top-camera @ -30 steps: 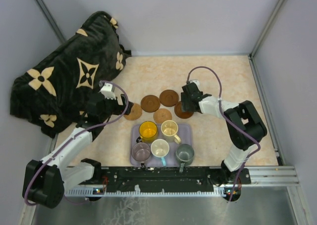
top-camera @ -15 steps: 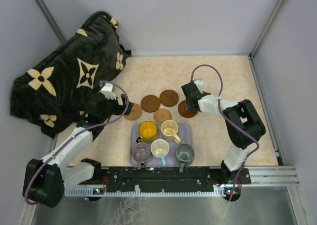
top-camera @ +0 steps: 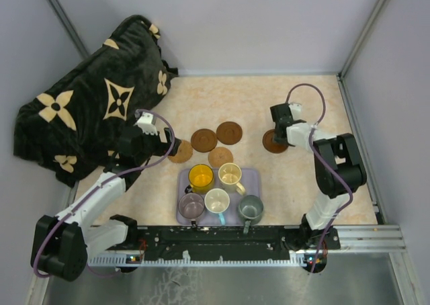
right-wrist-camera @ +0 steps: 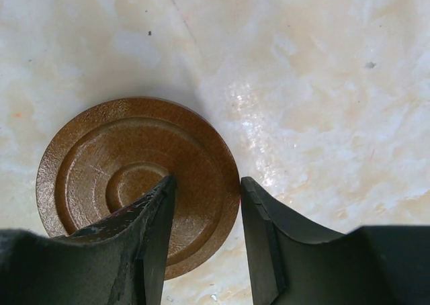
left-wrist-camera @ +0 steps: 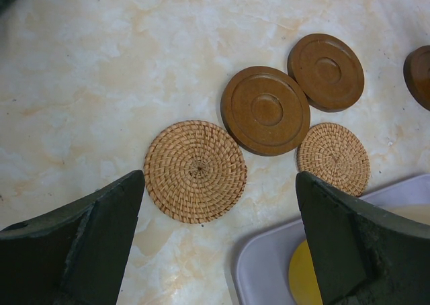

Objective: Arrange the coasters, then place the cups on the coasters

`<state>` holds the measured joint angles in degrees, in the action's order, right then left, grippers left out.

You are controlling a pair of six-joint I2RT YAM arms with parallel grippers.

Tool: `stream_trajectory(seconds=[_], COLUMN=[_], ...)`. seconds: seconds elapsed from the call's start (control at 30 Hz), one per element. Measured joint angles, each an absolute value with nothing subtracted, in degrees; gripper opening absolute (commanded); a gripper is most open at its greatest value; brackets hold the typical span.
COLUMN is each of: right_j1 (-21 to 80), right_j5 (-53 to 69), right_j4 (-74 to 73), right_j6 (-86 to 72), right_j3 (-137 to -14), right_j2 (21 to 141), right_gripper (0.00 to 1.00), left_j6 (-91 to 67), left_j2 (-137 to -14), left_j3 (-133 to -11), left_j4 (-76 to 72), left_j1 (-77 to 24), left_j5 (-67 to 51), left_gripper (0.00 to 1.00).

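Three coasters (top-camera: 203, 140) lie in a loose cluster at mid-table, two dark wooden and one woven, with another woven coaster (top-camera: 180, 151) to their left. A fifth, dark wooden coaster (top-camera: 274, 142) lies apart to the right, and my right gripper (top-camera: 277, 134) is shut on its rim. In the right wrist view one finger rests on that coaster (right-wrist-camera: 134, 177) and the other sits at its outer edge, the gripper (right-wrist-camera: 207, 197) straddling the rim. My left gripper (left-wrist-camera: 220, 204) hangs open above the left woven coaster (left-wrist-camera: 195, 170), apart from it. Several cups (top-camera: 200, 177) stand on the lavender tray (top-camera: 252, 177).
A black cushion with beige flower patterns (top-camera: 94, 110) fills the back left corner, right behind my left arm. Grey walls close the table at the back and on both sides. The tray's corner (left-wrist-camera: 269, 265) and the yellow cup (left-wrist-camera: 306, 275) show under my left gripper.
My right gripper has narrowed on the dark coaster's rim and carried it to the right, away from the cluster. The left arm has not moved.
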<state>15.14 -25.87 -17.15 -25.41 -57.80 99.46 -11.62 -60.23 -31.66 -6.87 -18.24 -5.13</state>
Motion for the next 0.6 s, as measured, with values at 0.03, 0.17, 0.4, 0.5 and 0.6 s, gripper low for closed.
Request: stream_trajectory(seconds=[0.03,0.17,0.4,0.5,0.6], right_j1=[14.7,13.6,11.7,10.8,10.0], right_j5=[-25.8,-25.8,-25.8,-25.8,-25.8], right_j4=[-17.1,-17.4,-17.3,-17.3,-17.1], right_j6=[-25.1,-24.4,-24.0,-23.9,-23.6], right_j3=[-57.9,-58.9,-61.1,-61.6,-62.0], right_j2=[99.6,100.4,102.1,102.6,103.0], right_gripper=[0.43,0.43,0.43,0.43,0.43], left_j6=[-11.6,-11.6,-11.6,-11.6,-11.6], left_j2=[-60.2,-60.2,-60.4,-60.7,-60.7], left_j3=[-31.7,-31.7,-31.7,-31.7,-31.7], left_j4=[-6.9,-6.9,-6.9,-6.9,-6.9], left_j1=[-18.2,-18.2,-18.2,-18.2,-18.2], left_j5=[-5.1,-5.1,-5.0,-4.9,-4.8], left_gripper=[0.99,0.99,0.99,0.99,1.00])
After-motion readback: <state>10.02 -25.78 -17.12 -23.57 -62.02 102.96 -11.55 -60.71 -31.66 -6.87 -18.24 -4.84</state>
